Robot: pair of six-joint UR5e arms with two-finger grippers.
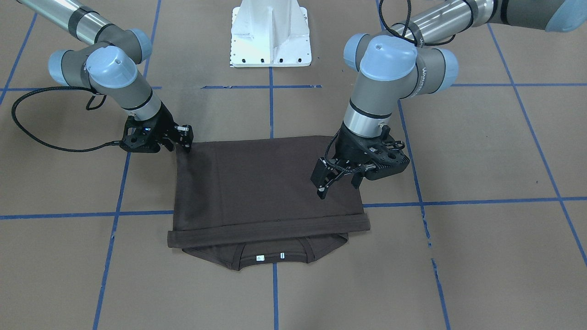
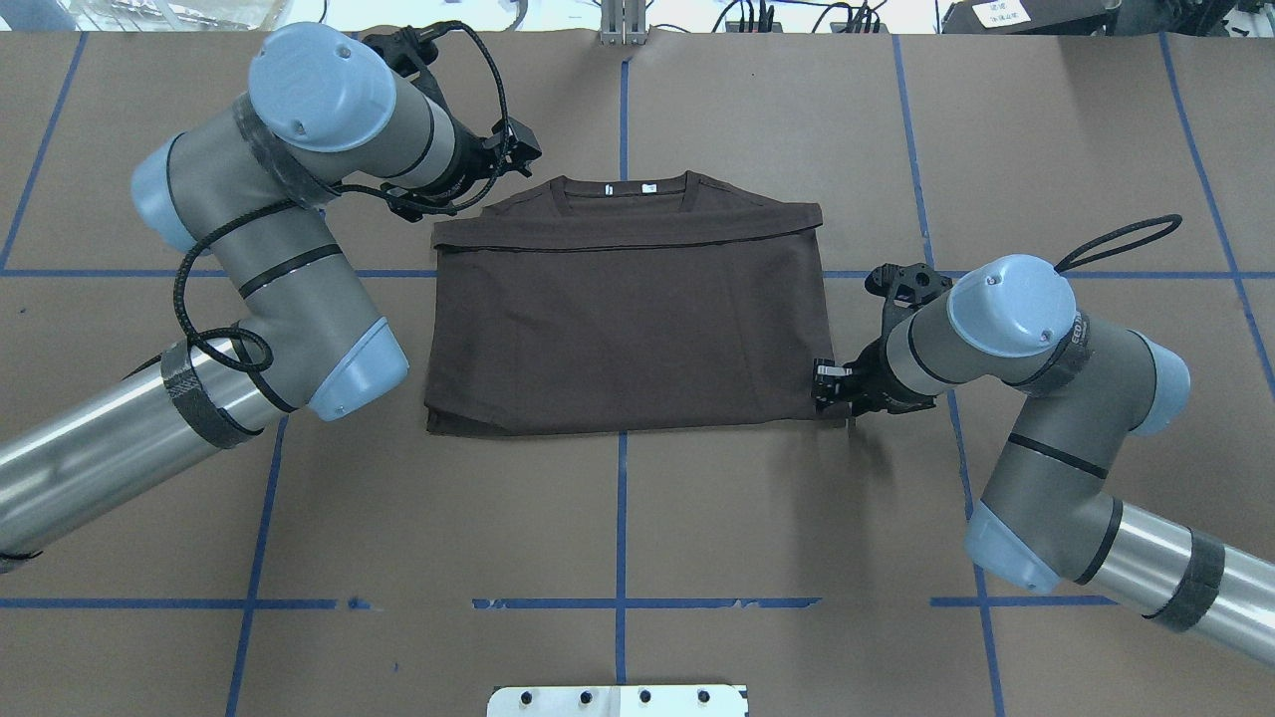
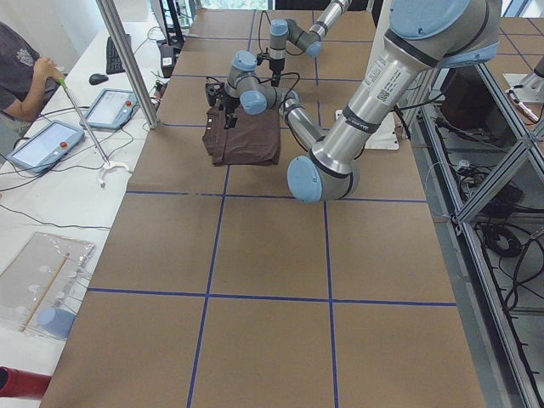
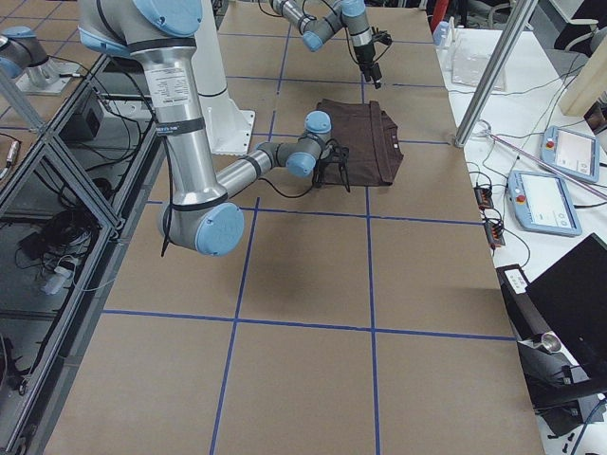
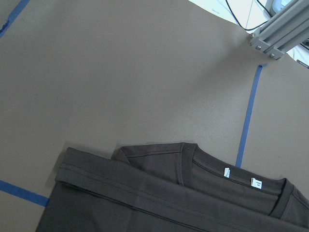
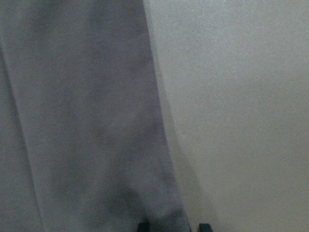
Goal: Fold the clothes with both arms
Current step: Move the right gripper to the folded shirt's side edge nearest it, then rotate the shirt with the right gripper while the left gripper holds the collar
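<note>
Blue-taped brown table [image 2: 1046, 129], T-shirt [image 2: 628, 319] atop

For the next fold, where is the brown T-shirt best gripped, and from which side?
Probably the near right corner of the T-shirt, coming low from the robot's right: it lies flat, its layers end there in a free edge, and the right hand is beside it.

Right wrist view: T-shirt [image 6: 77, 116] blurred; right gripper [image 6: 174, 226] cut off at lower edge, grip indeterminate.
</note>
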